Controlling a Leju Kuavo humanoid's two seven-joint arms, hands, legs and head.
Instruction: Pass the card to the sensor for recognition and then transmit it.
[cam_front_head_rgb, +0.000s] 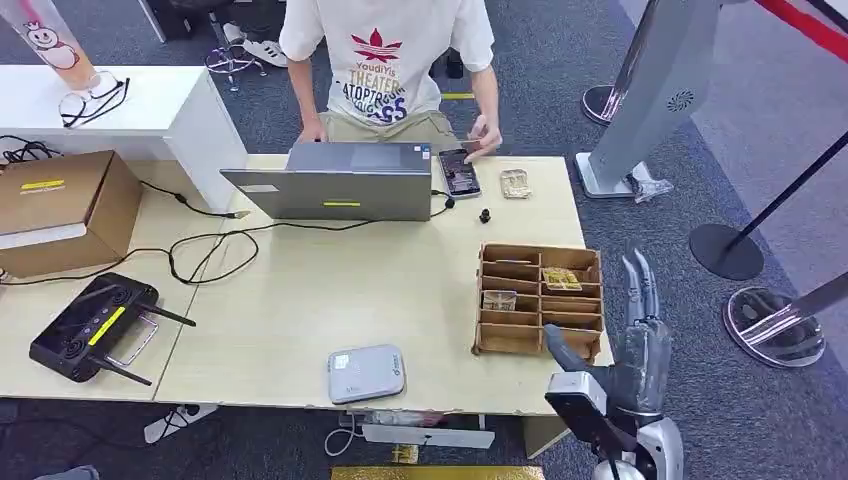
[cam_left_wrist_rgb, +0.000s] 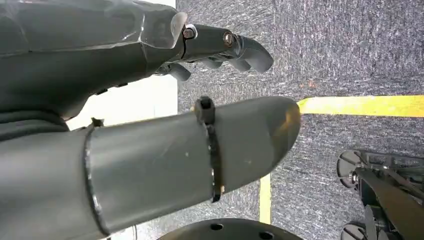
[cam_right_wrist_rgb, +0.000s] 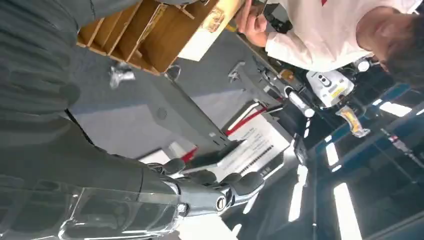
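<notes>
A wooden rack (cam_front_head_rgb: 520, 345) stands at the table's right front, with cards (cam_front_head_rgb: 561, 279) in one slot and another card (cam_front_head_rgb: 499, 299) in a slot further left. The grey sensor box (cam_front_head_rgb: 366, 373) lies flat near the front edge, left of the rack. My right hand (cam_front_head_rgb: 640, 330) is raised just off the rack's right end, fingers straight and apart, holding nothing. In the right wrist view that hand (cam_right_wrist_rgb: 150, 190) is empty, with the rack (cam_right_wrist_rgb: 150, 35) beside it. My left hand (cam_left_wrist_rgb: 100, 65) hangs over grey carpet, fingers apart, empty.
A person (cam_front_head_rgb: 385, 60) sits at the far side behind an open laptop (cam_front_head_rgb: 335, 180), one hand on a phone (cam_front_head_rgb: 460, 172); a small packet (cam_front_head_rgb: 515, 183) lies beside it. A black controller (cam_front_head_rgb: 95, 325), a cardboard box (cam_front_head_rgb: 60, 205) and cables occupy the left. Stanchion bases (cam_front_head_rgb: 725, 250) stand right.
</notes>
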